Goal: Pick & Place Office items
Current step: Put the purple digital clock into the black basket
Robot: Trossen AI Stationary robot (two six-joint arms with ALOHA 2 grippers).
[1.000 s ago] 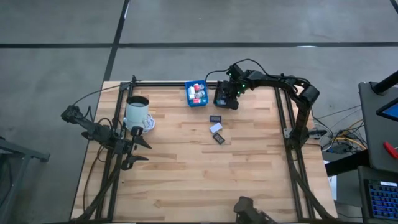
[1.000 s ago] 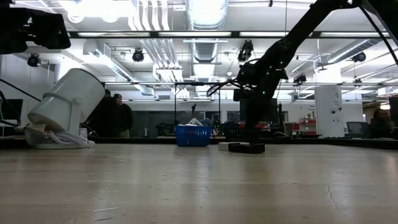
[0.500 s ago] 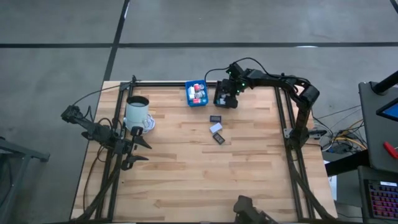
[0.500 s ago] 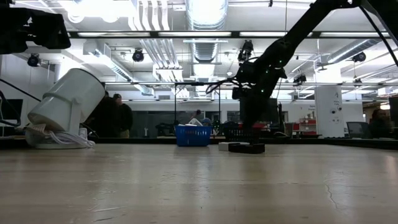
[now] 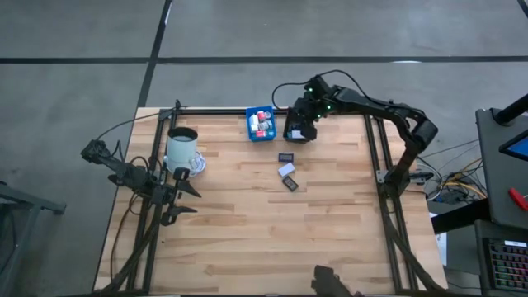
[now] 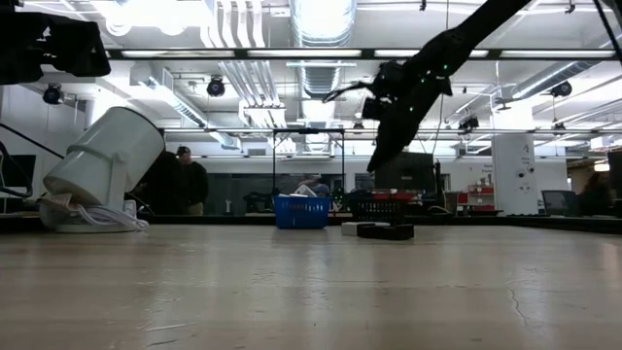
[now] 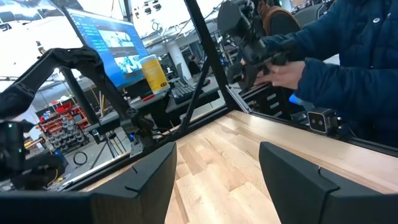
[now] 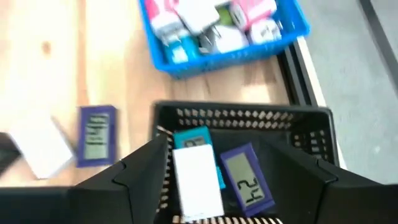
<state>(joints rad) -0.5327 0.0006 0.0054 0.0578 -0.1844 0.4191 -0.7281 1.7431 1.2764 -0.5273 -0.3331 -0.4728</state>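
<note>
My right gripper [image 5: 299,124] hangs open and empty above the black bin [image 5: 298,132] at the table's far edge; in the low view my right gripper [image 6: 375,156] is well clear of that bin. In the bin lie a white rectangle [image 8: 196,180], a teal one [image 8: 194,140] and a purple one [image 8: 246,180]. The blue bin [image 5: 261,124] beside it holds several small bottles [image 8: 211,18]. Three flat office items lie on the table: a purple one [image 8: 96,134], a white one [image 5: 286,169] and a dark one [image 5: 290,183]. My left gripper [image 5: 190,198] waits open at the left edge.
A large white cylinder on a stand stands near the left edge, close to my left arm; in the low view the cylinder [image 6: 102,160] leans tilted on white cord. A person in a blue jacket [image 7: 348,68] stands beyond the table's edge. The near half of the wooden table [image 5: 272,239] is bare.
My right gripper has risen from just over the black bin to well above it, shifting slightly toward the far edge. The items on the table have stayed in place.
</note>
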